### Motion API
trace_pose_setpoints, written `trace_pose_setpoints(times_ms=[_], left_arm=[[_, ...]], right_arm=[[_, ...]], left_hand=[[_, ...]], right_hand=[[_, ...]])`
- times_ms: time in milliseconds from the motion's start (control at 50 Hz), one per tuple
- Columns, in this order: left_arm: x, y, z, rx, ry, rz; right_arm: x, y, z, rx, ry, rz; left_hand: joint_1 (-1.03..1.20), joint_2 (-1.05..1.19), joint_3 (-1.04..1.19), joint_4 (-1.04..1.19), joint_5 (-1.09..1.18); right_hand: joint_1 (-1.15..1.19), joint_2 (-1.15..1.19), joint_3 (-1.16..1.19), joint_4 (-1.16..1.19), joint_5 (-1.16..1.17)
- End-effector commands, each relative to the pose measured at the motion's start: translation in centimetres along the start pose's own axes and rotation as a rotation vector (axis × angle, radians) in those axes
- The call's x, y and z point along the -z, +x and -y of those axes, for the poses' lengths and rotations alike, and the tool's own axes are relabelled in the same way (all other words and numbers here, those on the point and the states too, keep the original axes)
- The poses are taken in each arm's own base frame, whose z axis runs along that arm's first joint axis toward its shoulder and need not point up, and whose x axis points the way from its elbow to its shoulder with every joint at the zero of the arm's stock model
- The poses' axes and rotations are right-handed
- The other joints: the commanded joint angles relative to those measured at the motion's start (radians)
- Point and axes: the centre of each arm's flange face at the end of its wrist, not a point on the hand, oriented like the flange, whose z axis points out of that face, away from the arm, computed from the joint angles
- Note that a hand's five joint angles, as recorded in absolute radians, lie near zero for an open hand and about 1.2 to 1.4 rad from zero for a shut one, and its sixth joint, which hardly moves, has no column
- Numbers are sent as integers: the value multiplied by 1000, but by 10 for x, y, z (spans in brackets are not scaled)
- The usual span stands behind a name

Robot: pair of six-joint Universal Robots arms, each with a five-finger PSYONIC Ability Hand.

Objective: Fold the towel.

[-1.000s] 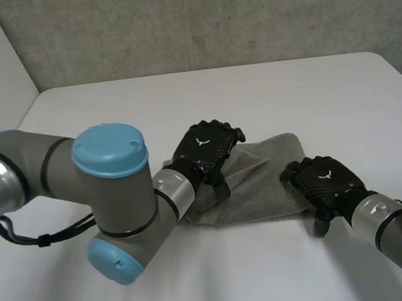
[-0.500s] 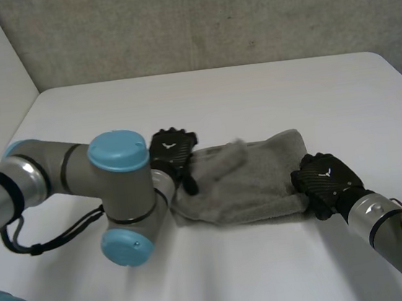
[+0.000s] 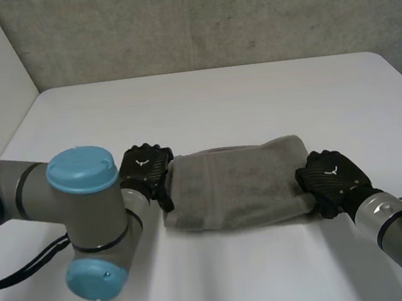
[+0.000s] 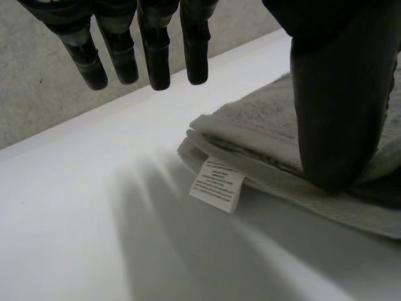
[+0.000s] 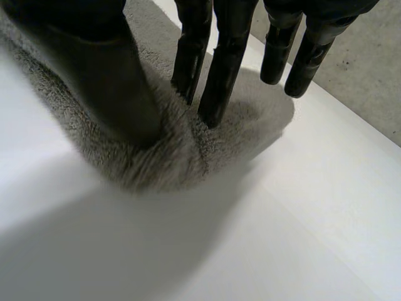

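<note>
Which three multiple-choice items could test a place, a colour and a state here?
1. The white label lies: A at the towel's corner by the left hand; B at the towel's middle; C off the towel.
2. The towel is: A blue; B grey; C red.
3. The left hand's fingers are: A curled round cloth; B straight, off the towel; C under it.
1 A, it sticks out there; 2 B, grey throughout; 3 B, straight above the table, thumb alone on cloth.

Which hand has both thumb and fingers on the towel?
The right hand, pinching the towel at its end; the left hand rests only its thumb there, fingers straight above the table.
</note>
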Motion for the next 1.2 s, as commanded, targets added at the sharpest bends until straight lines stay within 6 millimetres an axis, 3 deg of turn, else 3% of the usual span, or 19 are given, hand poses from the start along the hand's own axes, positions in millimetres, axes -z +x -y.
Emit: trace_pose_setpoints(times_ms=[20, 220, 260, 400, 440, 540, 560, 640, 760, 800, 860, 980, 1020, 1100, 1120, 1140, 1160, 1180, 1200], left_arm=[[14, -2, 13, 4, 35, 0], [18, -11, 11, 12, 28, 19], [18, -11, 11, 12, 28, 20], [23, -14, 13, 14, 31, 23], [26, -16, 19, 16, 44, 27], [34, -23, 32, 26, 82, 43], [37, -26, 38, 29, 100, 49], [45, -37, 51, 39, 136, 79], [51, -52, 58, 52, 156, 118], [51, -61, 57, 57, 152, 131], [51, -64, 56, 59, 148, 134], [49, -75, 49, 70, 126, 151], [49, -77, 47, 71, 121, 155], [50, -76, 46, 71, 115, 152], [50, -76, 45, 71, 115, 152], [50, -76, 45, 71, 115, 152], [49, -76, 46, 72, 119, 152], [49, -76, 47, 72, 126, 153], [49, -76, 47, 72, 126, 153]], right_arm=[[4, -3, -5, -8, -22, 8], [0, 0, -9, -13, -24, 3], [-2, 4, -9, -12, -16, -9], [-1, 17, -8, -3, -19, -33], [0, 19, -4, 21, -12, -26], [3, 19, 41, 139, 104, 32], [3, 19, 41, 139, 104, 32], [5, -17, 80, 206, 243, 203], [2, -55, 99, 264, 329, 322], [7, -87, 111, 298, 385, 397], [6, -115, 112, 321, 410, 467], [3, -150, 108, 340, 421, 552], [-6, -164, 92, 335, 383, 591], [-16, -171, 76, 331, 336, 604], [-20, -172, 70, 327, 314, 598], [-20, -172, 70, 327, 314, 598], [-22, -171, 67, 324, 296, 579], [-23, -167, 68, 317, 287, 552], [-23, -167, 68, 317, 286, 551]], left_hand=[[-55, -69, -51, -59, -51], [-58, -72, -51, -59, -54], [-69, -84, -51, -59, -66], [-70, -84, -51, -59, -66], [-70, -84, -51, -59, -66], [-72, -87, -51, -59, -69], [-72, -87, -51, -59, -69], [-78, -93, -51, -59, -75], [-99, -113, -51, -59, -95], [-99, -113, -51, -59, -95], [-99, -113, -51, -59, -95], [-108, -122, -51, -59, -104], [-108, -122, -51, -59, -104], [-111, -125, -51, -59, -107], [-114, -128, -51, -59, -110], [-114, -128, -51, -59, -110], [-122, -137, -51, -59, -119], [-122, -137, -51, -59, -119], [-122, -137, -51, -59, -119]], right_hand=[[-54, -54, -43, -76, -56], [78, 78, -43, -76, 76], [364, 364, -43, -76, 362], [400, 400, -43, -76, 398], [400, 400, -43, -76, 398], [400, 400, -43, -76, 398], [400, 400, -43, -76, 398], [400, 400, -43, -76, 398], [400, 400, -43, -76, 398], [400, 400, -43, -76, 398], [400, 400, -43, -76, 398], [400, 400, -43, -76, 398], [400, 400, -43, -76, 398], [400, 400, -43, -76, 398], [58, 58, -43, -76, 56], [55, 55, -43, -76, 52], [-593, -594, -43, -76, -596], [-821, -822, -43, -76, -824], [-821, -822, -43, -76, -824]])
